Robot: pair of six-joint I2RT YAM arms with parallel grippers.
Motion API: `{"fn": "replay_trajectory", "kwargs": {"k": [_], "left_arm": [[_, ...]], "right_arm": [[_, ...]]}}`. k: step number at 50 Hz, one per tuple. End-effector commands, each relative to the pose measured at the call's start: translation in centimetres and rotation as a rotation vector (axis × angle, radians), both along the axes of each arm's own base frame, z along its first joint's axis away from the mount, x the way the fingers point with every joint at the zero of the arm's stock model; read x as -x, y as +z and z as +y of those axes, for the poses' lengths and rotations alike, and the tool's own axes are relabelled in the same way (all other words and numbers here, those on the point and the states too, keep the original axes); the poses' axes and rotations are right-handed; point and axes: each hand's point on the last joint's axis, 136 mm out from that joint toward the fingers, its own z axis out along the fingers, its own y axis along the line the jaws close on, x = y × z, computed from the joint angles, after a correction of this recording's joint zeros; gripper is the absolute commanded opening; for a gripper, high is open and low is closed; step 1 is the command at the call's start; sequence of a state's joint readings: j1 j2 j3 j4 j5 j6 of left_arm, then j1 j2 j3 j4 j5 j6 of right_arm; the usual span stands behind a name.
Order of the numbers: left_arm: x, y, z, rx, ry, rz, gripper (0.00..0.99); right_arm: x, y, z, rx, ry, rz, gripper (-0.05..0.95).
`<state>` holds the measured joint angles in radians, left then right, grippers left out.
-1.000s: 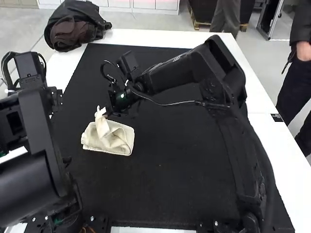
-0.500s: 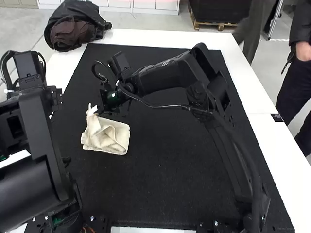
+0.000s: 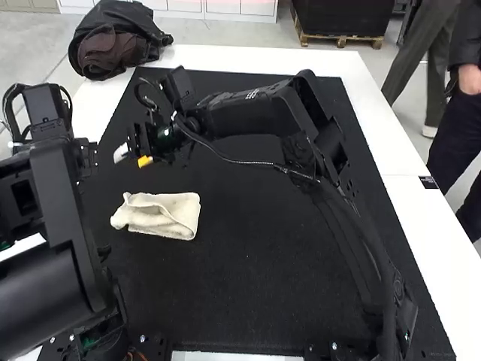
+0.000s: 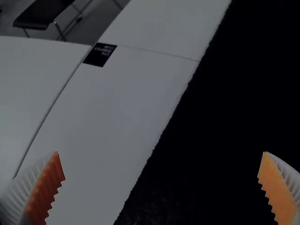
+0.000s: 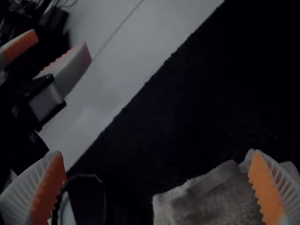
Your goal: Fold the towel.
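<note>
Right wrist view, dim towel point(image 5: 213, 199), cut off, partly hidden

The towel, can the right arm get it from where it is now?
Probably yes. The right tool is open and near the towel, just beyond its far edge in the high view. I see nothing between them that would block it, and the towel lies on the open black mat.

High view forward and down, 2 wrist views closer, same black mat point(image 3: 248, 293)
</note>
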<state>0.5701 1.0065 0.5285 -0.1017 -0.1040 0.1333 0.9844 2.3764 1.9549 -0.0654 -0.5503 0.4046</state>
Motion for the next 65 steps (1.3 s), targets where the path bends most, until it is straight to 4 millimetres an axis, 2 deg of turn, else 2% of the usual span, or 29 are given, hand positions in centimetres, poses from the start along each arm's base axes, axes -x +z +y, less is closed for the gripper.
{"fn": "replay_trajectory", "kwargs": {"k": [1,4,6,9,10,13,25,31,48,65], "left_arm": [[0.0,1.1,-0.1,-0.009,-0.005,-0.037,0.970],[0.0,1.1,-0.1,-0.010,-0.003,-0.036,0.970],[0.0,1.0,-0.1,-0.009,-0.003,-0.035,0.970],[0.0,1.2,-0.1,-0.010,-0.003,-0.038,0.970],[0.1,1.3,0.0,-0.013,-0.001,-0.039,0.970],[0.1,1.4,-0.1,-0.014,-0.002,-0.042,0.970],[0.0,1.4,-0.2,-0.016,-0.005,-0.045,0.970],[0.0,1.4,-0.2,-0.017,-0.007,-0.046,0.970],[0.0,1.3,-0.2,-0.016,-0.007,-0.045,0.970],[0.0,1.3,-0.3,-0.012,-0.013,-0.045,0.970]], "right_arm": [[-1.0,3.1,-0.4,-0.031,-0.018,-0.035,0.86],[-1.6,2.9,-1.5,-0.004,-0.023,-0.039,0.66],[-1.9,2.6,-2.3,0.018,-0.019,-0.036,0.46],[-2.3,2.5,-3.3,0.031,-0.020,-0.035,0.08],[-2.3,2.2,-3.6,0.038,-0.022,-0.029,-0.02],[-2.5,1.7,-4.3,0.047,-0.029,-0.017,-0.02],[-0.7,-1.1,-5.5,0.074,0.012,0.033,-0.02],[0.7,-2.3,-5.2,0.066,0.043,0.038,-0.02],[3.4,-3.9,-4.2,0.038,0.085,0.055,-0.02],[3.6,-6.4,-4.3,-0.001,0.068,0.066,-0.02]]}}
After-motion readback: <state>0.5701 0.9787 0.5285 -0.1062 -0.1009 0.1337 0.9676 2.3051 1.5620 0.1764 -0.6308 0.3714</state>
